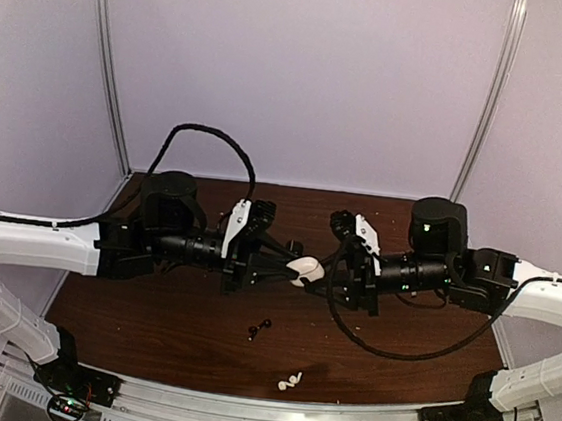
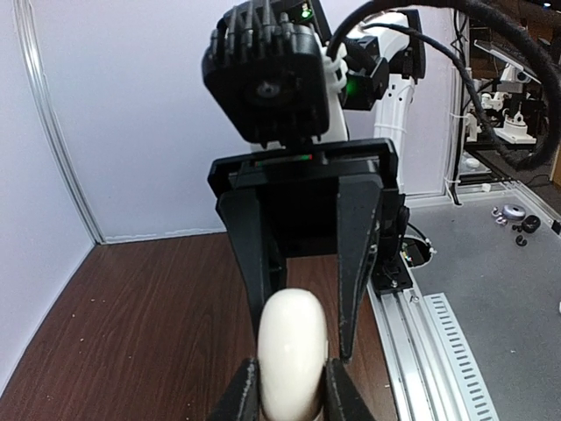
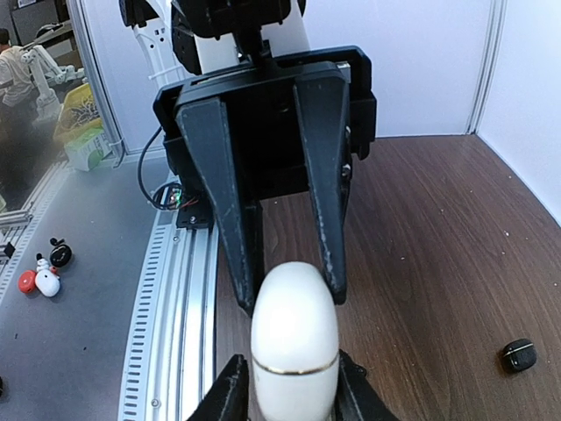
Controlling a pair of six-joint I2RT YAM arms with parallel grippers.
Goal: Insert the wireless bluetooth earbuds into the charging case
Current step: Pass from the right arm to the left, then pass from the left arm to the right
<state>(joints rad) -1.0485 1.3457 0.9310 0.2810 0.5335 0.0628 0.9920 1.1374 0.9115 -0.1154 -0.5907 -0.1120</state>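
Observation:
The white egg-shaped charging case hangs above the table's middle, lid closed, with a thin gold seam around it. My left gripper comes in from the left and is shut on the case; both its pads press the sides. My right gripper faces it from the right with its jaws round the other end of the case, barely open, a thin gap at one finger. The black earbuds and the white earbuds lie on the table nearer the front edge.
The brown wooden table ends at a metal rail in front, with white walls behind and at the sides. A small black rounded object lies on the wood on the far side of the grippers. A black cable loops under the right arm.

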